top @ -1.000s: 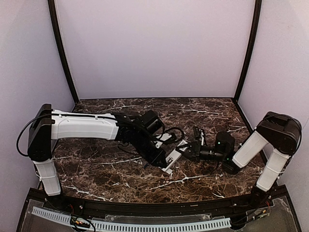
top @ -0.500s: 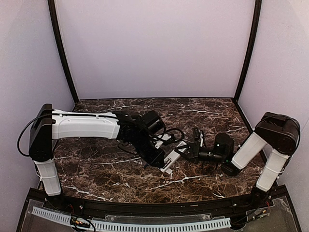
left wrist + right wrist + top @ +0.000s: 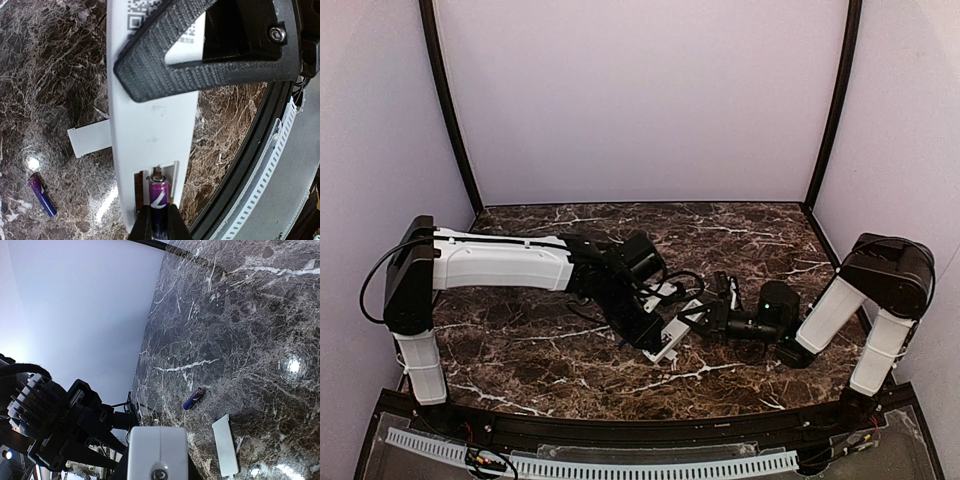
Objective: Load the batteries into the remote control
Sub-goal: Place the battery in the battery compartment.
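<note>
Our left gripper pinches a battery at the open recess in the end of the remote control. Our right gripper is clamped across the remote control, mid-table. On the marble table below lie the second battery and, near it, the white cover plate.

From above I get soft, even light, the walls washed pale lilac, only faint shadows under the arms. Both wrist views show round white glare spots on the polished marble table; the remote control blurs at the lens, and the wall behind blows out white
</note>
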Available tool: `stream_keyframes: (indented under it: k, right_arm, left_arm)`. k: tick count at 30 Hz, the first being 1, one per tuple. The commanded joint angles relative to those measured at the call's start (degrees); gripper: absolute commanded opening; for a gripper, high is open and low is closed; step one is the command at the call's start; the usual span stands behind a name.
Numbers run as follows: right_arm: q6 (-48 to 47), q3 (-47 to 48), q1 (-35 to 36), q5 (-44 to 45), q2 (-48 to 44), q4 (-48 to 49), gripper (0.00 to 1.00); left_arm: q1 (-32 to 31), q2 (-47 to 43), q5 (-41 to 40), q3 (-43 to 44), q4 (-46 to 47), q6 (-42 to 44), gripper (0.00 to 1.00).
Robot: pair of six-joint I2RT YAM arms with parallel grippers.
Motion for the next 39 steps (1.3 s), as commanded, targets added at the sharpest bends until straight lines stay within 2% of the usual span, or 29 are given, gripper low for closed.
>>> stream_keyframes:
  k: [1, 19, 39]
  right_arm:
    - [0.57, -0.58, 0.49, 1.11, 0.28, 11.87, 0.0]
    - [2.47, -0.83, 1.37, 1.1, 1.81, 17.86, 0.0]
    - [3.45, -1.87, 1.39, 1.85, 2.2, 21.81, 0.0]
  left_arm:
    - [-0.52, 0.28, 0.82, 1.31, -1.61, 0.54, 0.0]
    - [-0.98, 0.58, 1.08, 1.61, 0.8, -0.49, 0.0]
    - [-0.97, -1.41, -1.81, -1.2, -1.8, -0.59, 0.0]
